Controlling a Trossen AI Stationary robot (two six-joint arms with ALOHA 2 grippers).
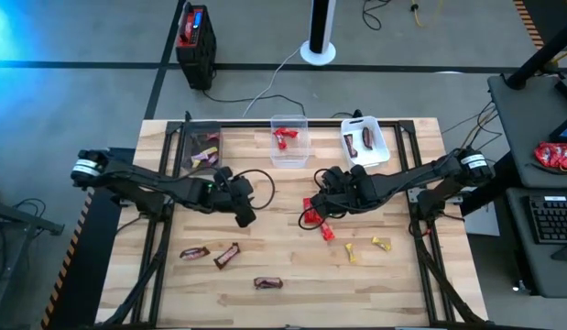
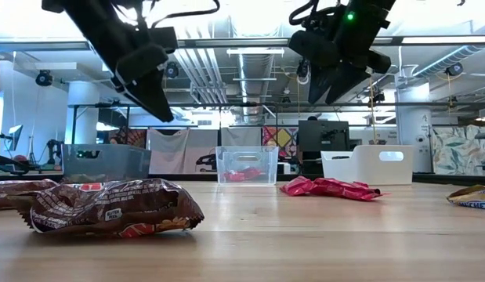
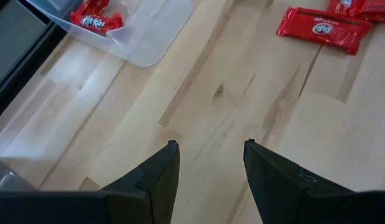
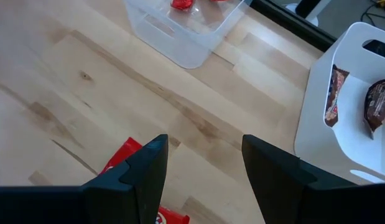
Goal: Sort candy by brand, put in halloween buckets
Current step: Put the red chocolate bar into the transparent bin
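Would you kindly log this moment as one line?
left gripper: open, empty | right gripper: open, above shiny red candy bar | clear plastic bin: red candy

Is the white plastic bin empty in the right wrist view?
No, the white plastic bin holds two dark brown wrapped candy bars, seen beyond the open right hand.

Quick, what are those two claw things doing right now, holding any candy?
Left gripper: open, empty, above bare table.
Right gripper: open, empty, above the red candy bars.

Overhead looks down; low looks level; both share the clear bin (image 1: 289, 139).
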